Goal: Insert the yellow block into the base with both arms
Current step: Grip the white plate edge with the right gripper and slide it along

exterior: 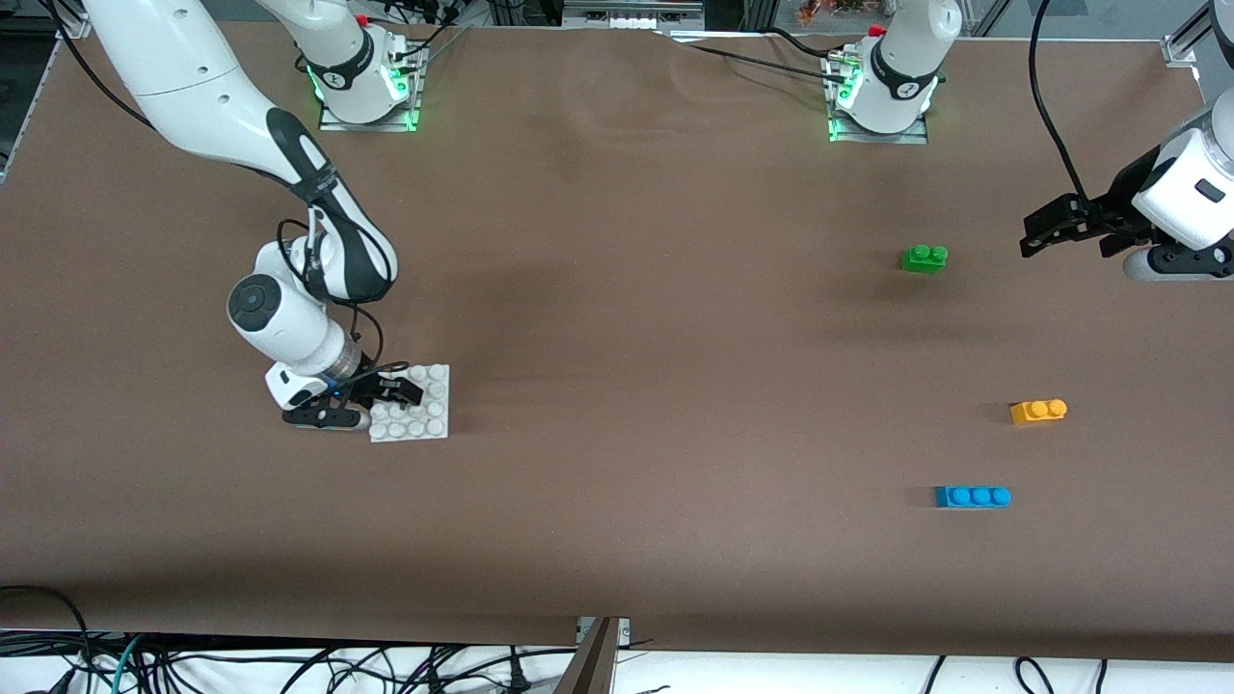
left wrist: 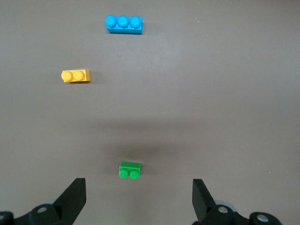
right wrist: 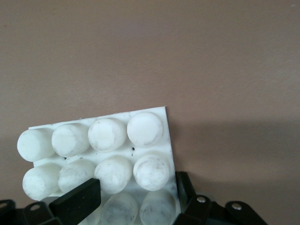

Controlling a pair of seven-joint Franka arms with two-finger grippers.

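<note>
The yellow block (exterior: pixel 1038 412) lies on the brown table toward the left arm's end, and shows in the left wrist view (left wrist: pixel 75 75). The white studded base (exterior: pixel 434 429) lies flat toward the right arm's end. My right gripper (exterior: pixel 376 405) is down at the base's edge. In the right wrist view (right wrist: pixel 136 197) it is shut on the base (right wrist: pixel 126 150), one finger (right wrist: pixel 77 201) among the studs and the other (right wrist: pixel 185 187) against the plate's side. My left gripper (exterior: pixel 1065 241) hangs open and empty above the table beside the green brick, apart from the yellow block; its fingers stand wide apart (left wrist: pixel 139 197).
A green two-stud brick (exterior: pixel 925 258) lies farther from the front camera than the yellow block and shows in the left wrist view (left wrist: pixel 130 170). A blue three-stud brick (exterior: pixel 972 496) lies nearer to that camera (left wrist: pixel 123 24). The brown table cover stretches between the base and the bricks.
</note>
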